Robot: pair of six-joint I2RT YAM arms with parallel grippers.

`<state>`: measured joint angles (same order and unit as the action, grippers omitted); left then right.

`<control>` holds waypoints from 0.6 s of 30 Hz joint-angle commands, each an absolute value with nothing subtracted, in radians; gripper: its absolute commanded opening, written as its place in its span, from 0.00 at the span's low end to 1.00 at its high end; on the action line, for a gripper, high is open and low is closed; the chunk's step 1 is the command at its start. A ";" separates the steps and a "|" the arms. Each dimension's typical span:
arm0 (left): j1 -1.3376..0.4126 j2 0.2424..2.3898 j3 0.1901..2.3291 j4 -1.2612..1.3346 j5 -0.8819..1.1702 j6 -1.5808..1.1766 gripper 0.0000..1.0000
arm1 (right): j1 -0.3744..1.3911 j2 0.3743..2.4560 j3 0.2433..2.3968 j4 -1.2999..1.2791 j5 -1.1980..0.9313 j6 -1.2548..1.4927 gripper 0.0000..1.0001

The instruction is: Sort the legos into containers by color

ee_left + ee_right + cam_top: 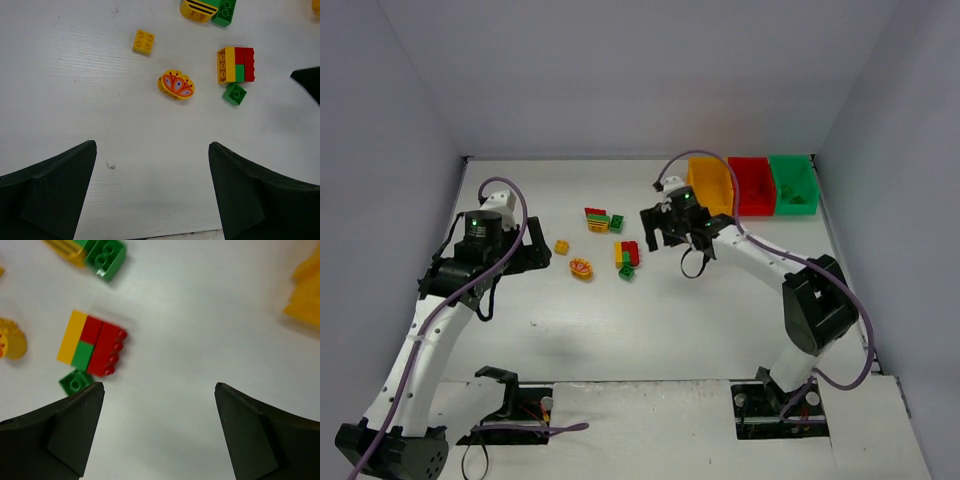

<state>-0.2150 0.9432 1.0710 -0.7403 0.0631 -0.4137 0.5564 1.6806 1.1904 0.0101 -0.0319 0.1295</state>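
Loose legos lie mid-table. A mixed red, yellow and green stack (627, 252) has a small green brick (626, 271) beside it. A patterned yellow piece (581, 267) and a small yellow brick (561, 246) lie to their left. A second mixed cluster (601, 219) lies behind them. The yellow-orange bin (712, 185), red bin (752, 185) and green bin (792, 183) stand in a row at the back right. My left gripper (152, 144) is open and empty, short of the patterned piece (176, 84). My right gripper (159, 385) is open and empty, right of the stack (92, 344).
White walls close in the table on the left, back and right. The right arm's elbow (815, 300) hangs over the right side. The yellow bin's corner (305, 295) shows at the right wrist view's upper right. Cables loop off both arms.
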 commanded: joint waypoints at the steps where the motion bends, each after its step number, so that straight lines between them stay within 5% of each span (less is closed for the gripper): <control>1: -0.221 0.925 1.111 -0.695 0.072 -0.433 0.87 | 0.659 1.657 1.160 0.075 -0.067 0.173 0.88; 18: -0.221 0.858 1.108 -0.761 0.063 -0.414 0.87 | 0.792 1.933 1.192 0.173 -0.138 0.156 0.81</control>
